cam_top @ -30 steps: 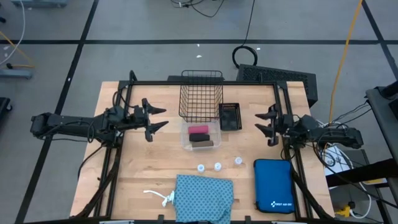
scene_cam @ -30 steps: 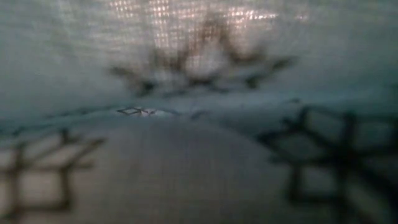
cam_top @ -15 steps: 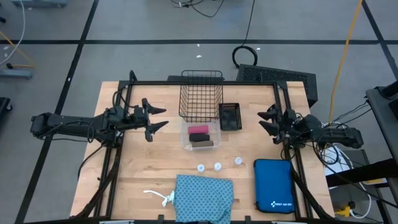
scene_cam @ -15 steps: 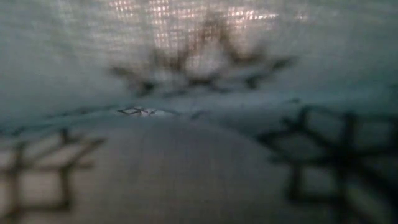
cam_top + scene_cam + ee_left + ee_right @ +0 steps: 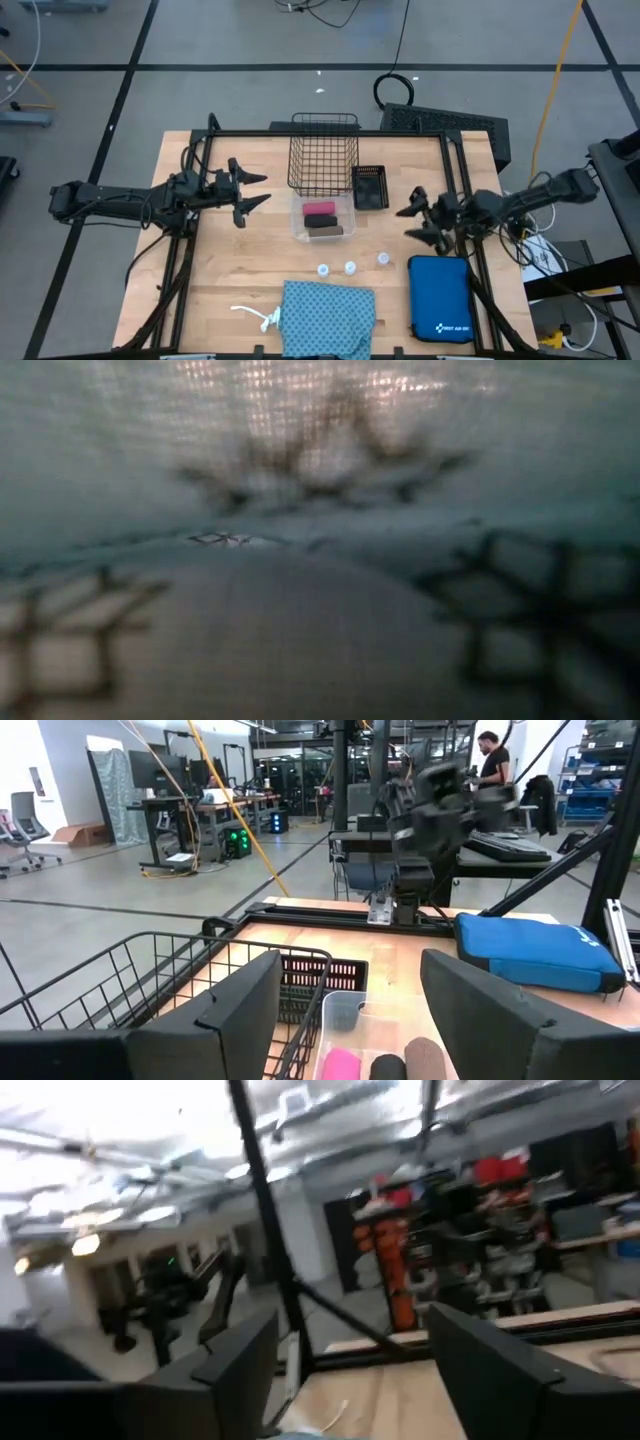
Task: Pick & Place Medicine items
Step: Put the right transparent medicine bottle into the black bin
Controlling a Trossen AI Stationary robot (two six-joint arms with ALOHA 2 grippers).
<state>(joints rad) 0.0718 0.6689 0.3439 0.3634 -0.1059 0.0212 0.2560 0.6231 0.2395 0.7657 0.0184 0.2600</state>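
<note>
A pink roll (image 5: 319, 208) and a brown roll (image 5: 326, 232) lie in a clear tray (image 5: 297, 228) at mid table; the left wrist view shows them as pink roll (image 5: 340, 1066) and brown roll (image 5: 426, 1058). Three white-capped vials (image 5: 350, 267) stand on the wood nearer the near edge. The teal patterned cloth (image 5: 328, 318) with white string (image 5: 255, 316) lies at the near edge and fills the low view (image 5: 320, 560). My left gripper (image 5: 262, 190) hovers open left of the tray. My right gripper (image 5: 410, 222) is open, right of the tray, over the wood just beyond the blue case's far end.
A wire basket (image 5: 323, 152) and a small black tray (image 5: 369, 186) sit toward the far edge behind the clear tray. The big blue zip case (image 5: 440, 297) lies at the near right. Bare wood stretches across the left half of the table (image 5: 215, 265).
My right gripper has swung from the table's right edge toward the left and near side, now over the wood just beyond the blue case's far end; its fingers stay apart. The left arm and all the items have kept still.
</note>
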